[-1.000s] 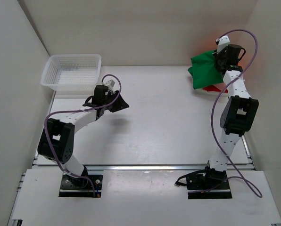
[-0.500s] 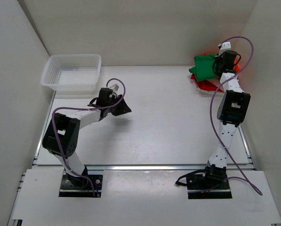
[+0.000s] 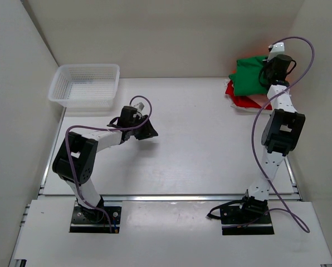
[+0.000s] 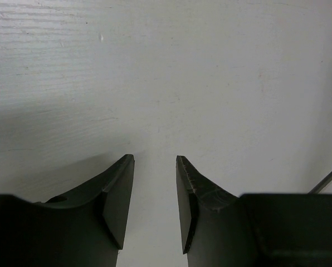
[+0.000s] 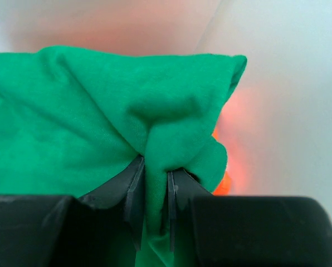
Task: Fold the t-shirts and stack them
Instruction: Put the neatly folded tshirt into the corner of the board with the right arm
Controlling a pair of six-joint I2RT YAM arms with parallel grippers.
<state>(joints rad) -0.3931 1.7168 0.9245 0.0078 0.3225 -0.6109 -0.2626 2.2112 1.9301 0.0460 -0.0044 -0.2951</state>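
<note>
Comparing with a second ago, the right gripper (image 5: 153,179) has drawn the green t-shirt (image 3: 247,74) back to the far corner, well to the right of the basket (image 3: 83,102). The shirt now sits over the red t-shirt (image 3: 242,102), already folded into a compact bundle. Its jaws pinch a fold of green cloth, arm stretched long. The left gripper (image 4: 155,167), jaws apart and empty, has edged rightward from the basket, forearm low.
</note>
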